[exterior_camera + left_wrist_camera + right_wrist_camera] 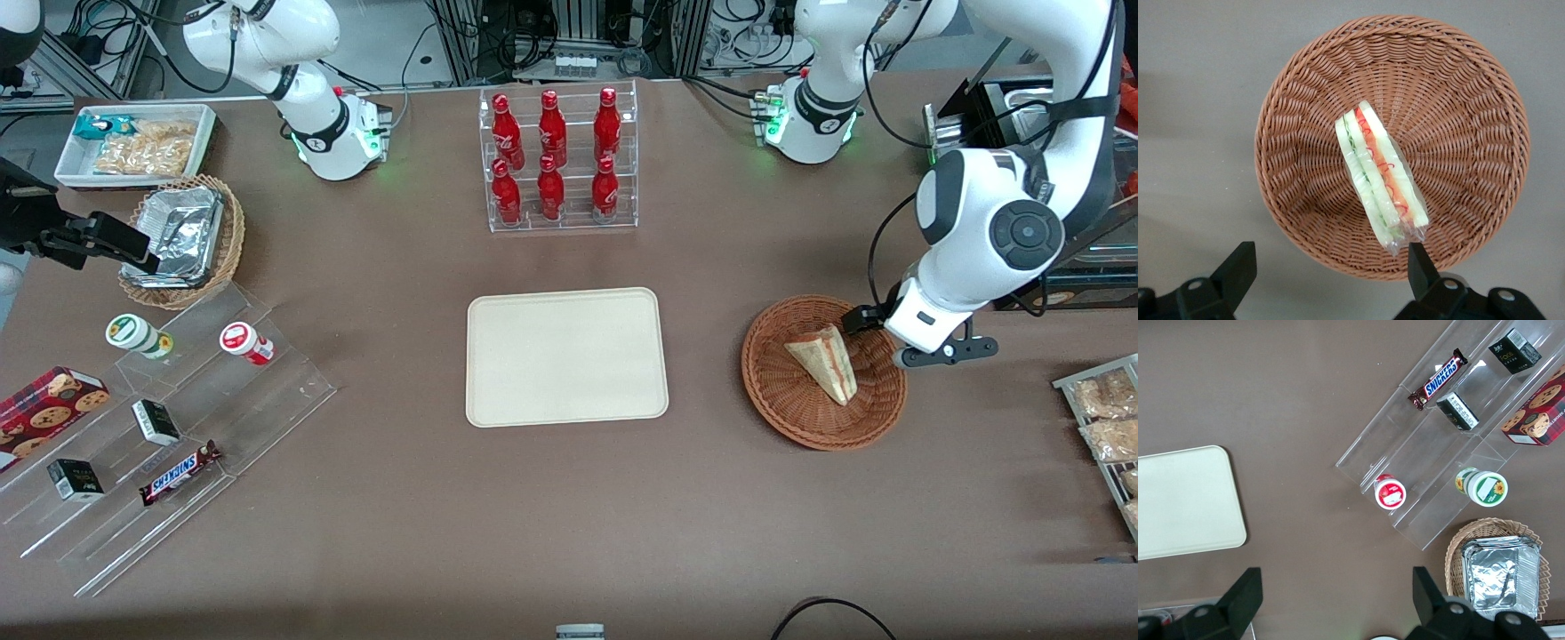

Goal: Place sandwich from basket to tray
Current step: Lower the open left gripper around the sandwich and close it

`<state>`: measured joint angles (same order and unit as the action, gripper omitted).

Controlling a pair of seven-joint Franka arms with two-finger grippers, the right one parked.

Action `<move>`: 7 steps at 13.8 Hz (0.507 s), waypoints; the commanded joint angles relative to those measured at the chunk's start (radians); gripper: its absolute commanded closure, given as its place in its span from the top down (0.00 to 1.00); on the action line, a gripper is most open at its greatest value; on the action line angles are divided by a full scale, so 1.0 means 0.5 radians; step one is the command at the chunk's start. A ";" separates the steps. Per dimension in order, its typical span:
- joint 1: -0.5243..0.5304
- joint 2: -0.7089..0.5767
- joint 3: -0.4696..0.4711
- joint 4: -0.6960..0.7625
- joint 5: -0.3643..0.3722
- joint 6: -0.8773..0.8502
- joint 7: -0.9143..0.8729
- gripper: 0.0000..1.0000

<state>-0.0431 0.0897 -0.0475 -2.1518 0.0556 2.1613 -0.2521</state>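
step: you're on the approach, nothing grabbed yet
sandwich [1379,181]: lying in the basket [782,402], wrapped, filling edge up toward your wrist cam
gripper [1328,277]: hovering over the basket rim, fingers [1237,270] spread wide and released, holding nothing
tray [566,356]: bare, on the tabletop toward the parked arm's end from the basket
next: I'd say centre the fingers across the wedge, drop in, then squeeze gently

Sandwich [824,360] in basket [782,404]; gripper [1328,267] above
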 commanded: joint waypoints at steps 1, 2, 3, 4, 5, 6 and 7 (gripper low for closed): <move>-0.024 -0.054 0.012 -0.142 -0.019 0.168 -0.215 1.00; -0.042 -0.057 0.009 -0.163 -0.019 0.211 -0.356 1.00; -0.067 -0.051 0.009 -0.170 -0.019 0.224 -0.458 1.00; -0.073 -0.044 0.009 -0.173 -0.019 0.227 -0.584 1.00; -0.082 -0.035 0.009 -0.173 -0.019 0.239 -0.706 1.00; -0.110 -0.014 0.009 -0.176 -0.019 0.282 -0.826 1.00; -0.119 0.001 0.009 -0.176 -0.019 0.319 -0.940 1.00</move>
<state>-0.0789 0.0905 -0.0502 -2.2222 0.0550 2.2774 -0.6166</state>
